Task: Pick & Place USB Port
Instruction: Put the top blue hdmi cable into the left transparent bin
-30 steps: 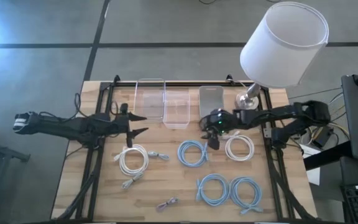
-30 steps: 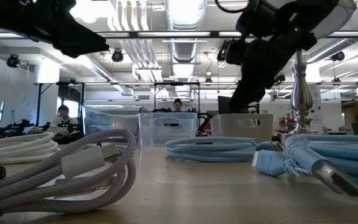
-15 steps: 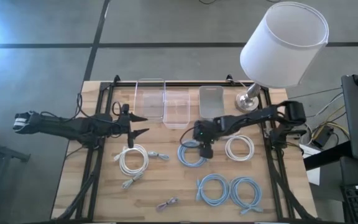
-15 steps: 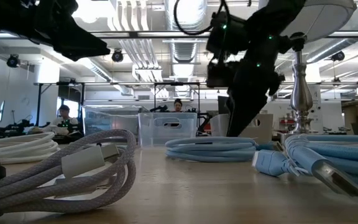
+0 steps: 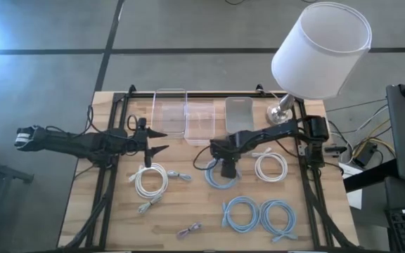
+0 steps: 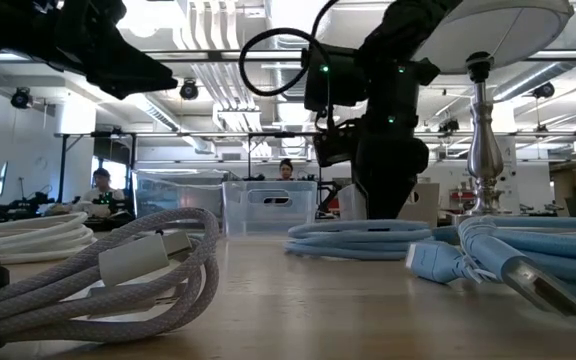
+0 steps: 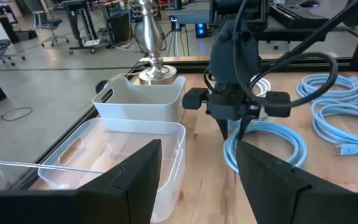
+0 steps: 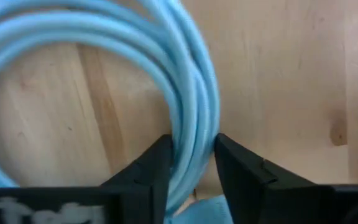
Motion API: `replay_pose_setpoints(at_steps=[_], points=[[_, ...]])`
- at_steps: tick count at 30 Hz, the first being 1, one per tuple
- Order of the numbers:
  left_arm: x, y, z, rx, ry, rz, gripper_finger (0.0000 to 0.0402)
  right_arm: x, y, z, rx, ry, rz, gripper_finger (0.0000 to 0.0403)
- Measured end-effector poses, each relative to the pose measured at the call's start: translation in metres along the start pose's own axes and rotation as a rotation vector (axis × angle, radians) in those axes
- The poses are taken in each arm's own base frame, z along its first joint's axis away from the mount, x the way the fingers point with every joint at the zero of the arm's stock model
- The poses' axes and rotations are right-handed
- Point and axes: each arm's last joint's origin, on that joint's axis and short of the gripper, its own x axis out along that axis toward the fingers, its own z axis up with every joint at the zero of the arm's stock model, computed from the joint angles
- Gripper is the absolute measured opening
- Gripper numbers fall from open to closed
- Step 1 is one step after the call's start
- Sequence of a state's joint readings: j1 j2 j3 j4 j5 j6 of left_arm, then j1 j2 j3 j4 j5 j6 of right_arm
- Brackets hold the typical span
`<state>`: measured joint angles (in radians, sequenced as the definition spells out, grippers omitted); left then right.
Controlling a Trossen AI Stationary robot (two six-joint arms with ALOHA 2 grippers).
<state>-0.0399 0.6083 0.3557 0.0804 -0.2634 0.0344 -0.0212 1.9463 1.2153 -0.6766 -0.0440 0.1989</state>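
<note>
Right gripper (image 8: pixel 191 163) fingers straddle a light blue coiled cable (image 8: pixel 194 106), pressing its strands. Left gripper (image 5: pixel 159 140) hangs open nearby.

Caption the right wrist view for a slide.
Right gripper straddles the strands of a coiled light blue cable on the wooden table.

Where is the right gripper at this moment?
In the high view the right gripper is at mid-table, down on a blue cable coil, its fingers on either side of the strands, in front of the clear bins.
</note>
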Motion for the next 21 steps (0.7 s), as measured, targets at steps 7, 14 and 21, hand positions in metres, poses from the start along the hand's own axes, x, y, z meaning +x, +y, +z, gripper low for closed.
replay_pose_setpoints(at_steps=[7,14,21], points=[[0.0,0.0,0.0,-0.016,0.0,-0.001,0.0213,-0.01,0.004,0.004,0.004,-0.006,0.008,0.0037],[0.001,0.0,0.001,-0.056,-0.016,-0.001,0.0213,-0.046,0.013,0.001,-0.019,-0.061,-0.045,0.0029],[0.005,-0.001,0.006,-0.168,-0.067,-0.004,0.0213,-0.075,0.025,0.005,-0.061,-0.219,-0.195,0.0033]])
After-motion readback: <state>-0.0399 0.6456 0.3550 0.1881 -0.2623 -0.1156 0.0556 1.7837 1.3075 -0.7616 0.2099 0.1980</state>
